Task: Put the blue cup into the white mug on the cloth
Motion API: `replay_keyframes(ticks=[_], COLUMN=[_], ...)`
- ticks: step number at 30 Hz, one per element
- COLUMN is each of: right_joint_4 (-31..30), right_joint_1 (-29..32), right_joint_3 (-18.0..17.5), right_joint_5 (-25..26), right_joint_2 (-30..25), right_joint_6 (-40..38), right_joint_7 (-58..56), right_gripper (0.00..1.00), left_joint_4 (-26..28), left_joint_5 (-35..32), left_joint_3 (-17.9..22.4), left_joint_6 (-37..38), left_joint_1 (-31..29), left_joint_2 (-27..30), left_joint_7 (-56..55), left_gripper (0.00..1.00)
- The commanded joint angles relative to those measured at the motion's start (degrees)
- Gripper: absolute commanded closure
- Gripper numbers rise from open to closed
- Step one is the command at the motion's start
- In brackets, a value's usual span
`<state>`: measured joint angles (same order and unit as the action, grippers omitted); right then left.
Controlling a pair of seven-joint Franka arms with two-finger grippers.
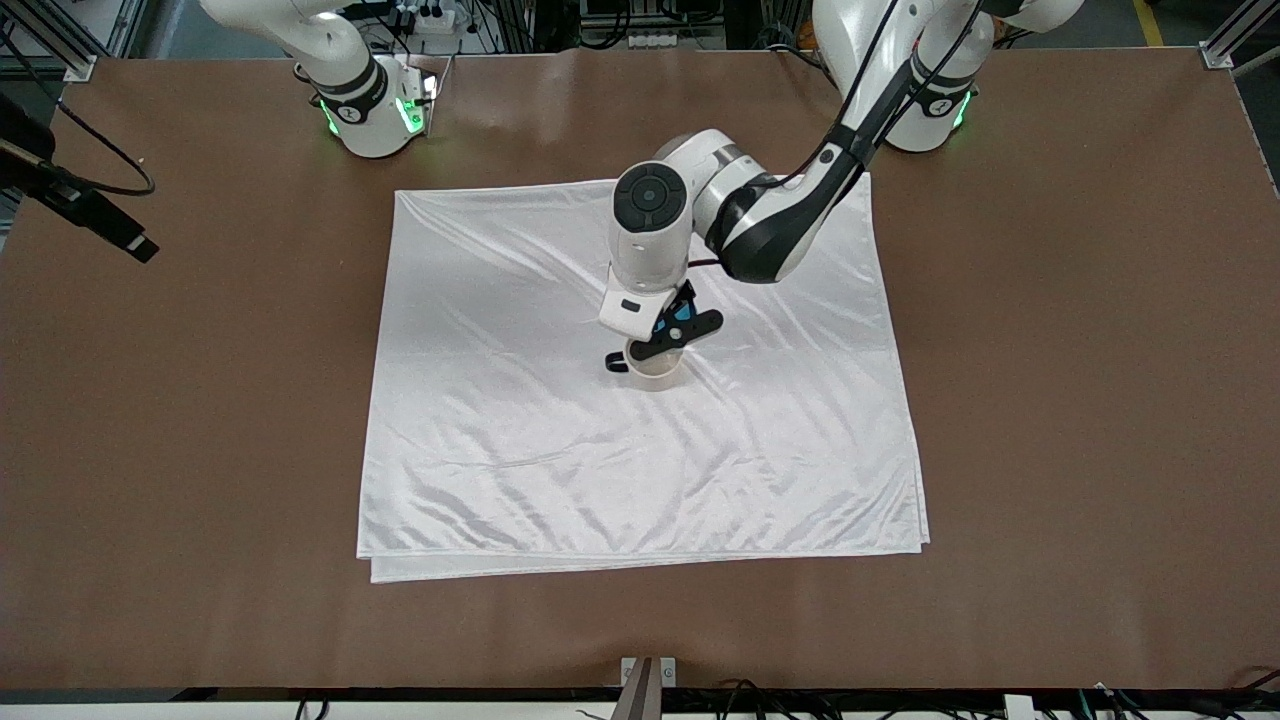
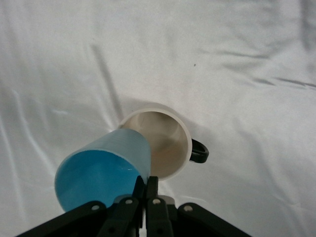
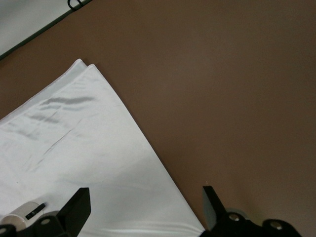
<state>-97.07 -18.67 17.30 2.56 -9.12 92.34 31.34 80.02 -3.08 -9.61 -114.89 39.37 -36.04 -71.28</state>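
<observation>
One blue cup [image 2: 101, 170] above white mug [image 2: 170, 143]

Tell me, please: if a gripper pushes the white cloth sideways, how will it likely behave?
The cloth looks thin and already wrinkled, so it would probably bunch rather than slide flat. Its shiny surface suggests it is slippery on the table. The white mug standing on it might shift too.
</observation>
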Motion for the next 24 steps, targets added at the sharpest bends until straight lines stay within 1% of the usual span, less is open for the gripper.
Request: replay_keyframes(ticks=[1, 9, 24], right_joint_4=[-2.69, -2.69, -1.72], right_joint_1=[2.75, 4.95, 5.57], right_joint_3=[-0.51, -0.51, -0.51], right_joint_5=[1.04, 1.04, 1.39], right_joint_2=[-2.22, -1.34, 0.77], right_joint_6=[0.30, 0.82, 1.96], right_joint_7=[-7.59, -15.51, -18.15], right_gripper=[0.00, 0.00, 0.00], left_joint_4=[-3.20, -4.08, -4.00], left_joint_5=[0.62, 0.62, 0.36], left_joint_3=[1.09, 1.09, 1.09], left_joint_6=[0.28, -0.24, -1.30], left_joint_1=[0.88, 0.97, 1.85], left_joint_2=[-1.66, -2.19, -3.15], left_joint_7=[-1.05, -1.05, -1.31], left_gripper=[1.00, 1.00, 1.00])
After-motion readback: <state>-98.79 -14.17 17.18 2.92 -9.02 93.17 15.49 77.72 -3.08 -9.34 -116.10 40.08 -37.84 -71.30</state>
